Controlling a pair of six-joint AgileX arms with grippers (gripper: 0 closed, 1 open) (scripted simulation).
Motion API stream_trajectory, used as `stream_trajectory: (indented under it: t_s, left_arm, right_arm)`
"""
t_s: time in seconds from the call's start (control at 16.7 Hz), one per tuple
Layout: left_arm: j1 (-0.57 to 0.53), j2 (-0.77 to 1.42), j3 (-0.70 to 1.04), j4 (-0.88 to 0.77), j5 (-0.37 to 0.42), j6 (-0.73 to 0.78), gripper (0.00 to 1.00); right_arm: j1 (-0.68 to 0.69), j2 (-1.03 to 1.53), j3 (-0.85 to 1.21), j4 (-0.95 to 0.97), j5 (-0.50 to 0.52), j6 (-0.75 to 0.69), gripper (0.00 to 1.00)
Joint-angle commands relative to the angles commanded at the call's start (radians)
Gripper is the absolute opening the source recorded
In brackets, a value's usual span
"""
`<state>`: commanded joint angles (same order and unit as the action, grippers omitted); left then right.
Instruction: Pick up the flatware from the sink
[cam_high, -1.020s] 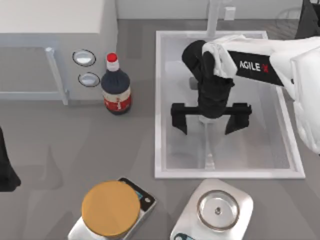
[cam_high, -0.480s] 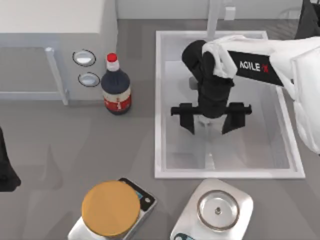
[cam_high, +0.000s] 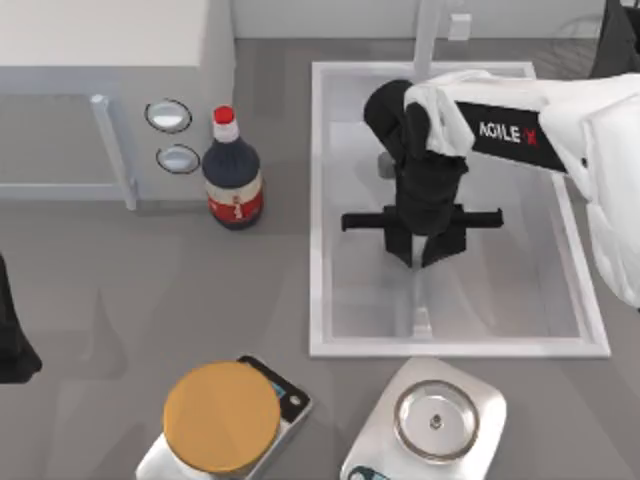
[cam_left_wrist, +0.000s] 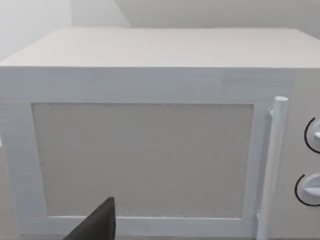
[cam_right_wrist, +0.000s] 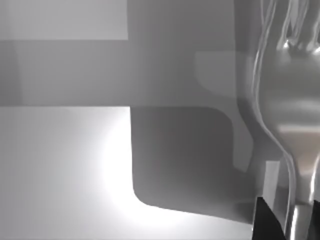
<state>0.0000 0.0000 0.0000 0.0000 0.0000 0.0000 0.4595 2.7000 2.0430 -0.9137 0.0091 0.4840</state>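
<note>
My left arm sits parked at the counter's left edge. In the sink (cam_high: 330, 200) toward the counter's right edge, the right claw (cam_high: 421, 255) has its fingers pinched onto the fork (cam_right_wrist: 292, 115), whose handle end (cam_high: 421, 322) lies just below the claw.

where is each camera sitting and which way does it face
Top view: above the table, looking down on the sink, bottle and two scales; the right arm reaches into the sink, its end effector over the fork.
Left wrist view: on the parked left arm, facing the microwave; one dark finger shows.
Right wrist view: on the right arm's wrist, close to the fork over the sink floor.
Shared: fork in the top and right wrist views; microwave in the top and left wrist views.
</note>
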Motion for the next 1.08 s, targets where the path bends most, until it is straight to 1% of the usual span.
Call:
stream_trajectory:
  t_s: [0.3,0.36,0.54,0.66,0.96,1.08]
  left_arm:
    - [0.0,0.0,0.0,0.0,0.0,0.0,1.0]
    - [0.0,0.0,0.0,0.0,0.0,0.0,1.0]
    - [0.0,0.0,0.0,0.0,0.0,0.0,1.0]
    - [0.0,0.0,0.0,0.0,0.0,0.0,1.0]
    - [0.0,0.0,0.0,0.0,0.0,0.0,1.0]
    - [0.0,0.0,0.0,0.0,0.0,0.0,1.0]
  right_arm:
    - [0.0,0.0,0.0,0.0,0.0,0.0,0.0]
    - [-0.004,-0.046,0.007,-0.015,0.019,-0.013,0.0]
    - [-0.004,-0.051,0.046,-0.054,0.018,-0.012,0.0]
    - [-0.003,-0.063,0.113,-0.133,0.018,-0.012,0.0]
    - [-0.004,-0.117,0.321,-0.421,0.017,-0.014,0.0]
    - [-0.005,-0.138,0.383,-0.493,0.017,-0.015,0.0]
